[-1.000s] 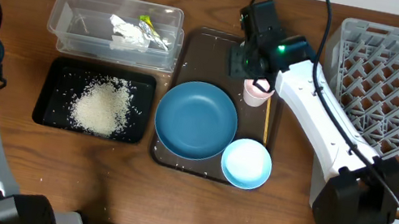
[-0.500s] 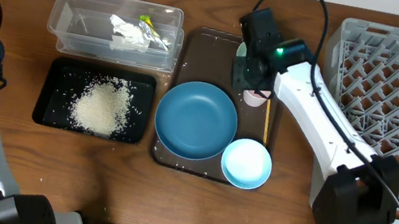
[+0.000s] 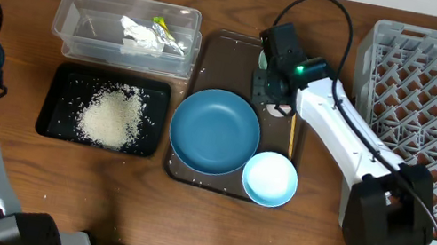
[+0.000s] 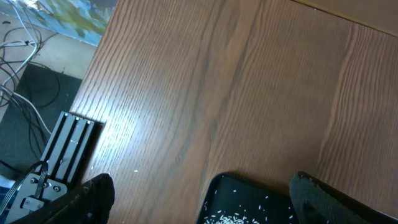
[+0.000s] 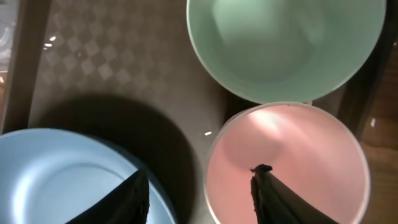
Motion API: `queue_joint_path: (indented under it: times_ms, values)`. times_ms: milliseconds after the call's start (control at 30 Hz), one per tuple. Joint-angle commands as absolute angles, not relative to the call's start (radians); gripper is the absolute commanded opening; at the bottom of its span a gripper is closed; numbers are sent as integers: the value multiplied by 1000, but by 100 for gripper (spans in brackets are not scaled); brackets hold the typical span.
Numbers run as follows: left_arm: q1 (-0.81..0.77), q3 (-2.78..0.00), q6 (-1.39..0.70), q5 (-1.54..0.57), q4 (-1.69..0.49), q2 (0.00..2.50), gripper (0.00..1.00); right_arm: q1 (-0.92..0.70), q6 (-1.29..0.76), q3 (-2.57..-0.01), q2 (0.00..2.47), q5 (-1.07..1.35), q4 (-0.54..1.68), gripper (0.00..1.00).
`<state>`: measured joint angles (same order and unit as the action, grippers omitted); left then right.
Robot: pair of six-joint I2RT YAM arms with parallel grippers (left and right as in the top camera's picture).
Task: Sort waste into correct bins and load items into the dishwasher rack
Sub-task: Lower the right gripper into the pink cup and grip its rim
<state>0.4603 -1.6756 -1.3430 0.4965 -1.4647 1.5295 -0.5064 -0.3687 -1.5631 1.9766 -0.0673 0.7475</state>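
Note:
My right gripper (image 5: 199,196) stands open astride the left rim of the small pink cup (image 5: 292,162): one finger is inside the cup, the other outside, beside the blue plate (image 5: 56,180). Neither touches the rim. The mint green bowl (image 5: 286,43) sits just beyond the cup. From overhead the right gripper (image 3: 271,89) hides most of the cup (image 3: 279,110). The blue plate (image 3: 215,131), light blue bowl (image 3: 270,178) and chopstick (image 3: 292,135) lie nearby. My left gripper (image 4: 205,202) hangs open above the table, left of the black tray (image 4: 249,199), holding nothing.
The grey rack (image 3: 430,124) stands at the right. A clear tub (image 3: 127,30) with crumpled paper and a wrapper sits at the back left. In front of it, the black tray (image 3: 64,77) holds rice (image 3: 112,115). The dishes rest on a dark brown serving tray (image 3: 226,52).
My right gripper has come nearer and down over the pink cup, covering most of it in the overhead view, and its jaws have narrowed slightly. The left arm has not moved.

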Motion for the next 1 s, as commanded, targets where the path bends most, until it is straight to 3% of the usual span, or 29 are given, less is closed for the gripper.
queue_joint_path:
  times_ms: [0,333,467,967]
  values:
    - [464,-1678,-1359,505,-1469,1523,92,-491,-381,-1524,1977,-91,726,48]
    - [464,-1678,-1359,505,-1469,1523,92,-494,-381,-1517,1977,-90,702,33]
    - [464,-1678,-1359,505,-1469,1523,92,-495,-382,-1517,1977,-89,699,20]
    - [464,-1678,-1359,505,-1469,1523,92,-519,-389,-1504,1977,-98,700,23]
